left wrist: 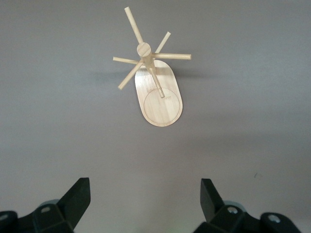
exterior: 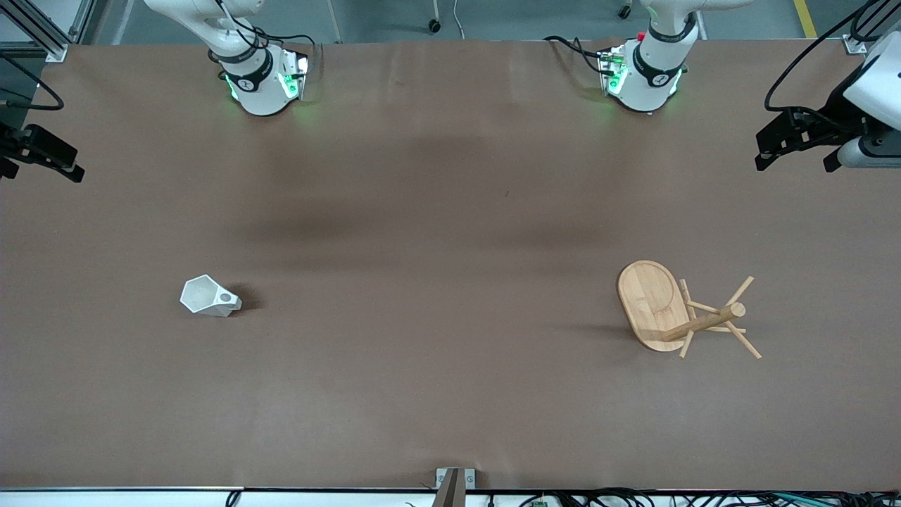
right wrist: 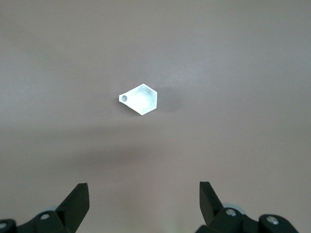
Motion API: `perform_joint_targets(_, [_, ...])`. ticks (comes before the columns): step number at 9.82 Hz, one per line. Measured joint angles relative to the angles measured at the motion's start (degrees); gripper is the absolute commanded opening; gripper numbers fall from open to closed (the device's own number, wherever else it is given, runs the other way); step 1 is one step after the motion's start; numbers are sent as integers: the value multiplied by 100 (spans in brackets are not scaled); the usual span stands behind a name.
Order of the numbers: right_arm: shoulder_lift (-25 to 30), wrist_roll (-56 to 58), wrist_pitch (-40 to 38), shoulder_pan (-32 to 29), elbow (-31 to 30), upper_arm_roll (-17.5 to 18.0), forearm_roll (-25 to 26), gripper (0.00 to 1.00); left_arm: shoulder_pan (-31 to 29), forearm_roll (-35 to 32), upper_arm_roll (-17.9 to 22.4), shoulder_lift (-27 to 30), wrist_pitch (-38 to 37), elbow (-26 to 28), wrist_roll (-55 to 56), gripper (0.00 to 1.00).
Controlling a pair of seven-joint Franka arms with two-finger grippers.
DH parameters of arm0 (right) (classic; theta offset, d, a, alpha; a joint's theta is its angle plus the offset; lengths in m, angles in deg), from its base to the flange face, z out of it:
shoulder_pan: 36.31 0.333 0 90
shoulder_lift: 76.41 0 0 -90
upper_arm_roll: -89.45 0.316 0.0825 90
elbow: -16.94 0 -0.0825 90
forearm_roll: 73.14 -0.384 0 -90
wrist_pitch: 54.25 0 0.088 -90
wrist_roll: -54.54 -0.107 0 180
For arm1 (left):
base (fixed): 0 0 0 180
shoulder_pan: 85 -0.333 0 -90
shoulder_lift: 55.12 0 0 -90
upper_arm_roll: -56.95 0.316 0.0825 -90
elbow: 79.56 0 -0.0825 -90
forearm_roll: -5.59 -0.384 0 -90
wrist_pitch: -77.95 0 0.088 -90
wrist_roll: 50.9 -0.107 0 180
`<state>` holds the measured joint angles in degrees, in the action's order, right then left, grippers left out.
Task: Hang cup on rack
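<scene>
Trouble lies in the cup's (exterior: 209, 296) small handle hole versus the rack's (exterior: 679, 315) thin pegs—with the cup near the right arm's end, the rack near the left's, both grippers, left (left wrist: 145, 200) and right (right wrist: 144, 200), spread empty high above—a skewed grasp misses the peg.

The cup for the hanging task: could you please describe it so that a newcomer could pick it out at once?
On the brown table, look toward the right arm's end, away from the bamboo rack at the left arm's end. The cup stands there alone: small, white and faceted, with a hexagonal rim and a handle pierced by a round hole.
</scene>
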<state>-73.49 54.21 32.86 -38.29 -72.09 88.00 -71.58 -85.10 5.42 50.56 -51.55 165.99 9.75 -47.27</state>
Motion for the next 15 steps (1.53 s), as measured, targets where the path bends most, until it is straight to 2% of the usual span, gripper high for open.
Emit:
perform_joint_targets(7, [-112,0,75,-3,-23,-6,0,100,-2,0,0,0,0,0,-1,100])
perform_joint_targets(10, [-381,0,257,-20,-80,-18,0,100,-1,14,0,-22,0,0,-1,100])
perform_joint_targets(12, [-693,0,733,-82,-280,-32,-1,100,1,15,0,-67,0,-1,-1,100])
perform_joint_targets(15, [-1049,0,2064,-200,-1072,-39,-1,100,1,16,0,-87,0,-7,-1,100])
